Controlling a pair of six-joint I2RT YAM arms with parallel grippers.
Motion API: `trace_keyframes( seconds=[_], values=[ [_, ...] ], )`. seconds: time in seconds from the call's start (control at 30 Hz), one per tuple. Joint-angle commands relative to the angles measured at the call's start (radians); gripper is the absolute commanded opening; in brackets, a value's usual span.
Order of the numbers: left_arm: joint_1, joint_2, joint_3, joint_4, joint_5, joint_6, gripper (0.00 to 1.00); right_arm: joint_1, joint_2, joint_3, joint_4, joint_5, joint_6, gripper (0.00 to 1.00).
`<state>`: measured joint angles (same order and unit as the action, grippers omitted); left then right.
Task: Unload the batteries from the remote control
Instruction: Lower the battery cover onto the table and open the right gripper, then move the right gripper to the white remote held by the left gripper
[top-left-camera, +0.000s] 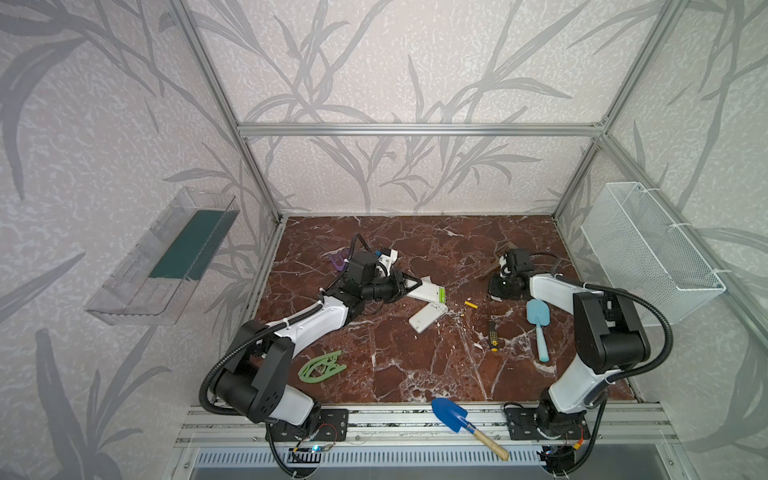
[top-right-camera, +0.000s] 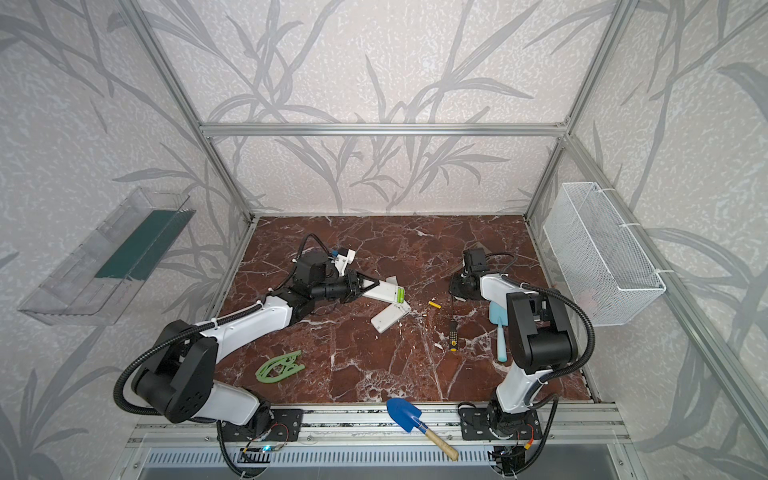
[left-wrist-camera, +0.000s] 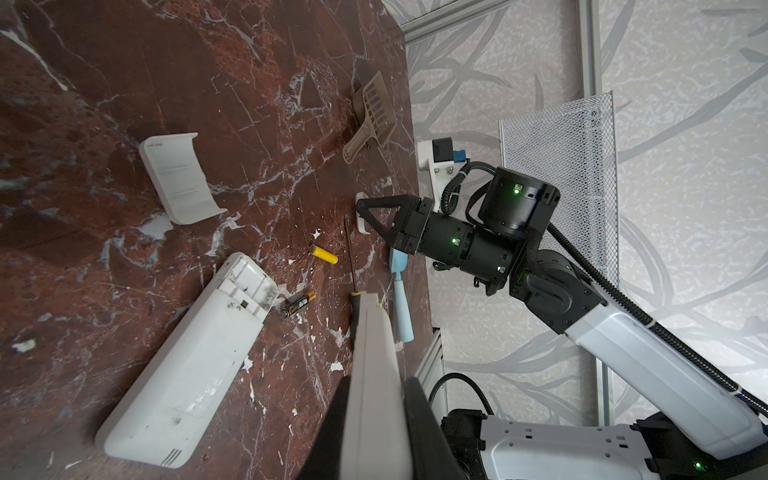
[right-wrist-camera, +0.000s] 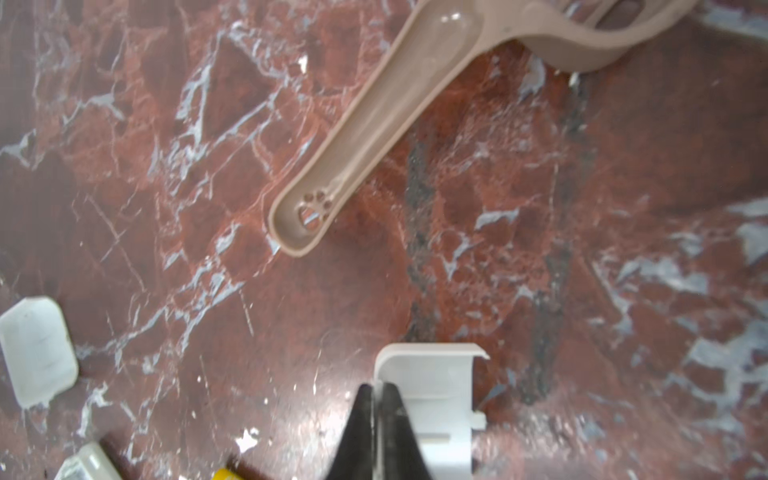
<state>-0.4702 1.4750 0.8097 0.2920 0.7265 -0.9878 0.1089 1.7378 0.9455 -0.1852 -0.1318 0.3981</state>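
Steadiness matters: your left gripper (top-left-camera: 415, 286) is clamped on the raised white plastic remote (top-left-camera: 429, 293), its light green cylindrical batteries (top-left-camera: 442, 296) exposed at the free end. Farther off, your right gripper (right-wrist-camera: 376, 390), fingers (right-wrist-camera: 360, 419) nearly together on an edge of the white battery cover (right-wrist-camera: 436, 386), should drop that aside first.

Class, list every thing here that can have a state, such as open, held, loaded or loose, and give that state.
held remote: clamped in left gripper, compartment open, green batteries inside
lying remote: flat on table, compartment open, no battery visible inside
yellow battery: loose on table
black battery: loose beside lying remote
large cover: off, lying on table
small cover: edge pinched by nearly shut right gripper
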Motion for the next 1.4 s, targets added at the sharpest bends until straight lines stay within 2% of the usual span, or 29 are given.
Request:
trace_keyframes(
  seconds=[0.0,0.13,0.2,0.37,0.47,0.53,0.7,0.8,0.93,1.23,1.37],
  values=[
    [0.001,-0.035,0.009,0.006,0.002,0.016,0.0,-0.006,0.004,0.025,-0.016,-0.006,-0.002,0.35],
    [0.001,-0.036,0.008,-0.012,0.002,0.03,0.0,-0.006,-0.026,0.03,-0.041,-0.038,-0.025,0.49],
    [0.001,-0.036,0.008,-0.022,0.001,0.039,0.0,-0.006,-0.091,0.023,-0.044,-0.062,-0.037,0.53],
    [0.001,-0.035,0.017,-0.057,0.022,0.074,0.0,-0.003,-0.244,0.004,-0.04,-0.166,-0.115,0.57],
    [0.002,-0.036,0.027,-0.091,0.035,0.112,0.0,0.011,-0.334,-0.033,0.048,-0.332,-0.227,0.57],
    [0.001,-0.036,0.034,-0.114,0.04,0.139,0.0,0.035,-0.384,-0.058,0.096,-0.456,-0.346,0.57],
    [0.002,-0.041,0.044,-0.145,0.06,0.194,0.0,0.12,-0.456,-0.08,0.095,-0.589,-0.579,0.63],
    [0.002,-0.045,0.046,-0.163,0.06,0.213,0.0,0.193,-0.5,-0.13,0.141,-0.58,-0.689,0.74],
    [0.001,-0.05,0.042,-0.154,0.078,0.212,0.0,0.315,-0.51,-0.137,0.116,-0.505,-0.813,0.8],
    [0.001,-0.066,0.036,-0.146,0.078,0.21,0.0,0.488,-0.364,-0.05,0.114,-0.339,-0.86,0.83],
    [0.002,-0.067,0.033,-0.145,0.08,0.21,0.0,0.513,-0.319,-0.034,0.155,-0.332,-0.849,0.83]
  ],
)
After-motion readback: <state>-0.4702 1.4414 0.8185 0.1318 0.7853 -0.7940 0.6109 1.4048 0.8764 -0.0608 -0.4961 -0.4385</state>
